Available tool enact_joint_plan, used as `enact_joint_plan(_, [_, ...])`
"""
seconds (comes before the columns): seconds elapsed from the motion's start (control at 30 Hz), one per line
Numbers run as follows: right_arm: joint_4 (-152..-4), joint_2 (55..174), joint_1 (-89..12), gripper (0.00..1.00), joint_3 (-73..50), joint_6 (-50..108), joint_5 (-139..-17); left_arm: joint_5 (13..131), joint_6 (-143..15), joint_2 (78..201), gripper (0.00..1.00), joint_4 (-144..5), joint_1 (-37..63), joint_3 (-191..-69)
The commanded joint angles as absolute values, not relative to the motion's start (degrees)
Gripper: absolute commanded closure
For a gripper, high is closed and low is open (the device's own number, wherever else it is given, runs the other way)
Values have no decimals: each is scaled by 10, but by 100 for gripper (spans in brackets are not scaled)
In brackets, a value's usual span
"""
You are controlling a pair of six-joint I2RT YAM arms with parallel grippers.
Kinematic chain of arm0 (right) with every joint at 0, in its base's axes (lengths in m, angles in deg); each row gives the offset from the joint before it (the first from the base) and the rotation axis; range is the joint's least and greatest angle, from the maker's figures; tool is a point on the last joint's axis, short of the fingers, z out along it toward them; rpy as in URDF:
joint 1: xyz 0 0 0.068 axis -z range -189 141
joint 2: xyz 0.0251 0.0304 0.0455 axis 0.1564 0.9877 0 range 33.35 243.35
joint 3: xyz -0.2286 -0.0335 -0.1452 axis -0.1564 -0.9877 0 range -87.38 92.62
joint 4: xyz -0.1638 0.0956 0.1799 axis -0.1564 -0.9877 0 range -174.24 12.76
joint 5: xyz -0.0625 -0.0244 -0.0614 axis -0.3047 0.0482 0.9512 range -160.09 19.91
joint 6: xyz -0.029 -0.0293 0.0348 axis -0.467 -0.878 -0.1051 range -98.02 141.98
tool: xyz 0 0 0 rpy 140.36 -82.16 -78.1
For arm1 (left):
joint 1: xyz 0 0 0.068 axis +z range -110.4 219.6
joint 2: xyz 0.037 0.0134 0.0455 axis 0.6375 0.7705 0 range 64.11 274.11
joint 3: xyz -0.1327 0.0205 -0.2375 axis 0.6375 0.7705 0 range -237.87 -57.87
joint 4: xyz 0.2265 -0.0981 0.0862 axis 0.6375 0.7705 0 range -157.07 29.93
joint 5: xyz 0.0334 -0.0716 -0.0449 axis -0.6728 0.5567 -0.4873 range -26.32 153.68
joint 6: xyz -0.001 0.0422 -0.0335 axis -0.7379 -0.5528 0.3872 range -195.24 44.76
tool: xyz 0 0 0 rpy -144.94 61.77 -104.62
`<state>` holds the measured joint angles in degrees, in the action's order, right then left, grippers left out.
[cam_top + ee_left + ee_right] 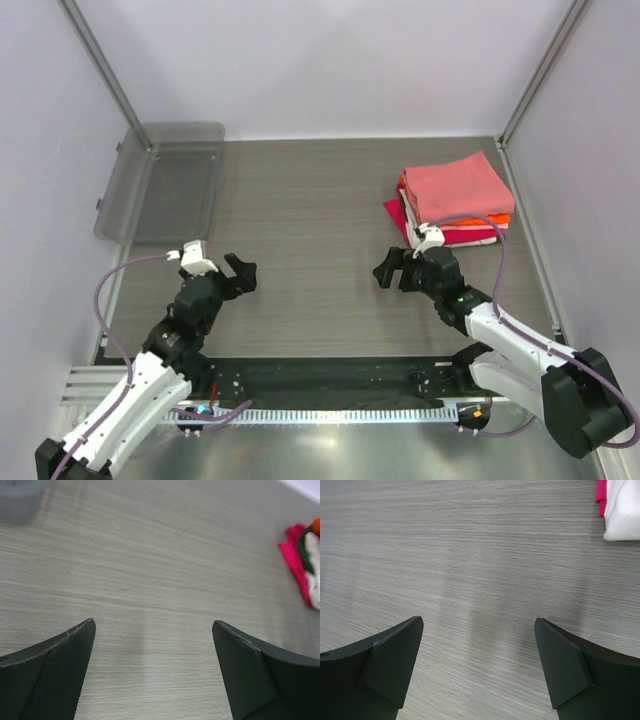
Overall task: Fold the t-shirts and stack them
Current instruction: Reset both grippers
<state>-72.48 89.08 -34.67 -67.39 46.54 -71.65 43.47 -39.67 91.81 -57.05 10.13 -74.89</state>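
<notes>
Spread wide, the left hand hangs over the bare bench on the near left, its two fingers well apart and holding nothing. Its wrist view shows only woodgrain between the fingertips. The right hand is likewise fully released, with nothing between its fingers, over the bench right of the middle. The t-shirts lie folded in one stack at the far right of the bench, just behind the right wrist. The salmon-pink shirt is on top, with an orange edge beneath. Below that are the white shirt and the magenta-red shirt, which sticks out on the left. A clear grey tray sits at the far left, well apart from the stack.
</notes>
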Motion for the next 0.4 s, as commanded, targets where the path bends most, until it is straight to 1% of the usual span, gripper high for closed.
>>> enact_joint_plan(0.0, [-609, 871, -346, 0, -708, 509, -705, 396, -395, 830, 0, -562, 103, -724])
enact_joint_plan(0.17, [-619, 882, -347, 0, -700, 502, -690, 379, -383, 765, 0, -549, 104, -697])
enact_joint_plan(0.37, [-618, 871, -347, 0, -701, 498, -689, 380, -381, 761, 0, -550, 103, -695])
